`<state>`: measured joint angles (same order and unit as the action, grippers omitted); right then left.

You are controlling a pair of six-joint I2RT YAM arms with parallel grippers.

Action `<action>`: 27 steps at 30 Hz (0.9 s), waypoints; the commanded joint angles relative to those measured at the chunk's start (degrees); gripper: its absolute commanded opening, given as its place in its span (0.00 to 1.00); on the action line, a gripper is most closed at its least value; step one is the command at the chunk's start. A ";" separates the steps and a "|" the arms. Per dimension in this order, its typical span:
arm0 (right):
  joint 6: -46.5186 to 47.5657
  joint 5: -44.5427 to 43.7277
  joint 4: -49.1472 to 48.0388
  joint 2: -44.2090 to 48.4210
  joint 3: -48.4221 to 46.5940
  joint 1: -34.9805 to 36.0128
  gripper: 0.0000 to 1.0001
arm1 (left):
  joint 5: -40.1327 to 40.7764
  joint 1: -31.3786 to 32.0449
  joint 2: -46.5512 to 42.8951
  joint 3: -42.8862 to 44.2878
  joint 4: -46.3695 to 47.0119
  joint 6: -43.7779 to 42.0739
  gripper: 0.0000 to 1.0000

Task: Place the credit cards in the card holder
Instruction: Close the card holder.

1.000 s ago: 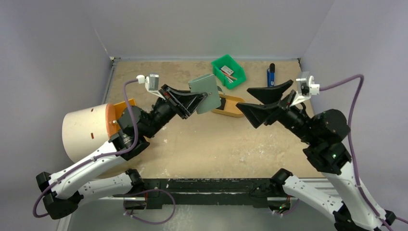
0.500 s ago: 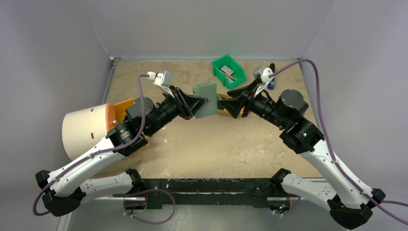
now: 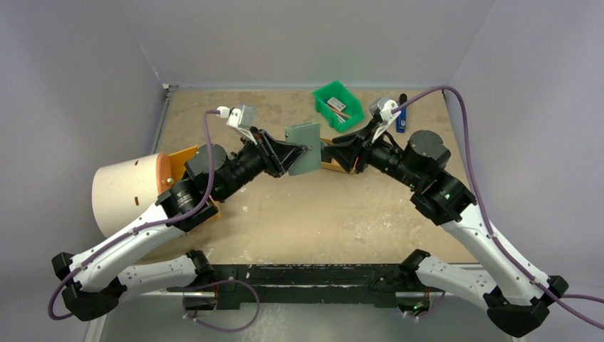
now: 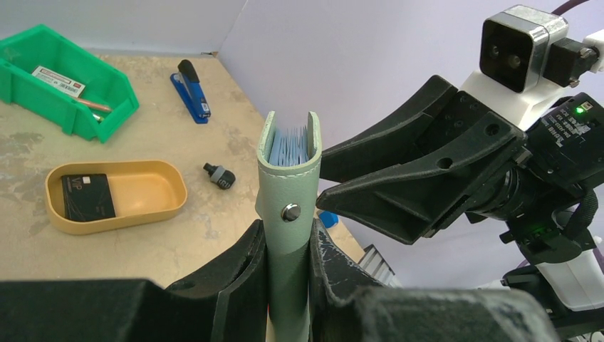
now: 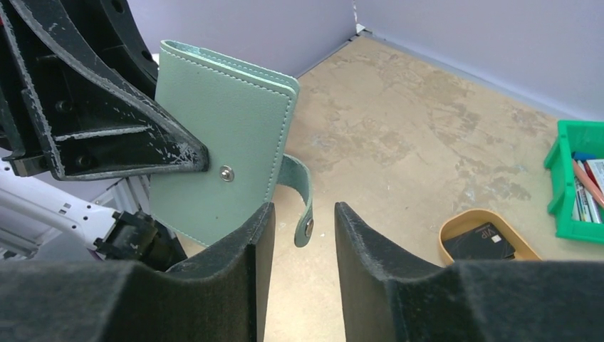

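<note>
We've got the left gripper (image 4: pixel 288 239) pinching the card holder (image 4: pixel 288 178) upright in mid-air, both arms reaching in over the table (image 3: pixel 320 221). The right gripper (image 5: pixel 303 214) has swung in, jaws parted either side of the snap strap (image 5: pixel 298 187), narrower than a second ago. The credit card (image 4: pixel 87 197) in the tan tray (image 4: pixel 149 192) reads "VIP", we think.

1. "VIP" stands in pale letters on the black credit card (image 4: pixel 87 198), which lies at the nine o'clock end of the tan tray (image 4: pixel 146 196).
2. The white label (image 4: pixel 58 80) inside the green bin (image 4: pixel 50 108) carries red print too small to read.
</note>
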<state>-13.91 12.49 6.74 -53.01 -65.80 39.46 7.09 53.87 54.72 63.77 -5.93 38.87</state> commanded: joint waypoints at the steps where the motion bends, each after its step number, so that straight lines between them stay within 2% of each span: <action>1: 0.40 -0.87 -1.01 -0.41 -0.99 -0.02 0.35 | 0.04 0.01 -1.80 2.42 2.62 -0.46 0.00; 5: 0.38 -0.13 -0.72 -0.92 -1.00 -0.03 0.28 | 0.10 0.06 -2.15 2.35 2.79 -0.55 0.00; 11: 0.35 -0.01 -0.80 -1.41 -0.99 -0.02 0.28 | 0.18 0.06 -2.48 2.25 2.66 -0.78 0.00; 18: -0.46 1.65 -0.39 -0.03 -0.28 -0.04 0.39 | 1.49 0.01 -3.16 2.38 1.66 -1.50 0.00; 21: -0.59 2.02 -0.80 0.53 0.38 -0.07 0.32 | 1.78 0.05 -3.40 2.26 1.51 -1.60 0.00; 27: -0.85 2.99 -1.01 0.17 0.41 0.00 0.26 | 1.61 0.02 -3.65 2.24 1.62 -1.60 0.00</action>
<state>-14.37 13.47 7.49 -53.28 -65.32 39.46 8.23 53.87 52.53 63.77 -7.66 38.26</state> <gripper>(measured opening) 0.269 0.197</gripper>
